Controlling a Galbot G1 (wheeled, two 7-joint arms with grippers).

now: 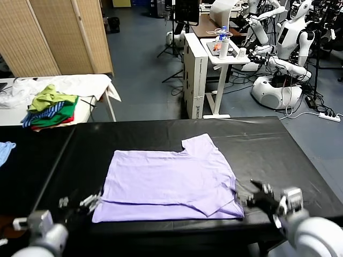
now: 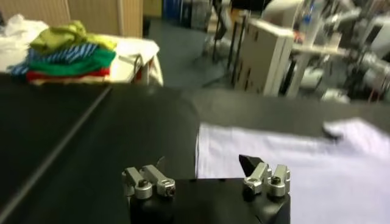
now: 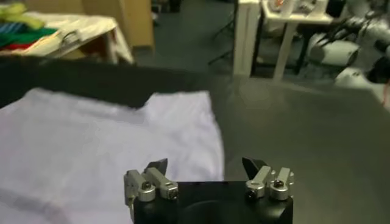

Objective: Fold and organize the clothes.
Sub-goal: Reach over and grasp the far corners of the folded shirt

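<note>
You have a long black table (image 1: 278, 144) covered in a dark matte sheet filling the lower part of the head view, and on it, near the middle and toward the front edge, lies the lavender short-sleeved T-shirt (image 1: 171, 179) of thin soft fabric. It lies flat and partly folded: one sleeve sticks out at the far side, and a doubled layer shows along the near hem. Beyond the table's left end you see a white side table (image 1: 86, 85) carrying a pile of green, blue-striped and red garments (image 1: 51, 110), well apart from the shirt. A light blue cloth (image 1: 5, 150) peeks in at the left border of the black table.

Your left gripper (image 1: 80, 203) hovers well above the table at the shirt's near left corner, just beside the fabric; its wrist view shows the fingers (image 2: 251, 164) spread wide with nothing between them. Your right gripper (image 1: 257, 197) sits at the shirt's near right corner, close to the hem, though whether it touches the cloth is hard to tell there. Its fingers (image 3: 157, 166) are likewise spread apart and hold nothing, poised over the shirt's edge and the bare black surface.
</note>
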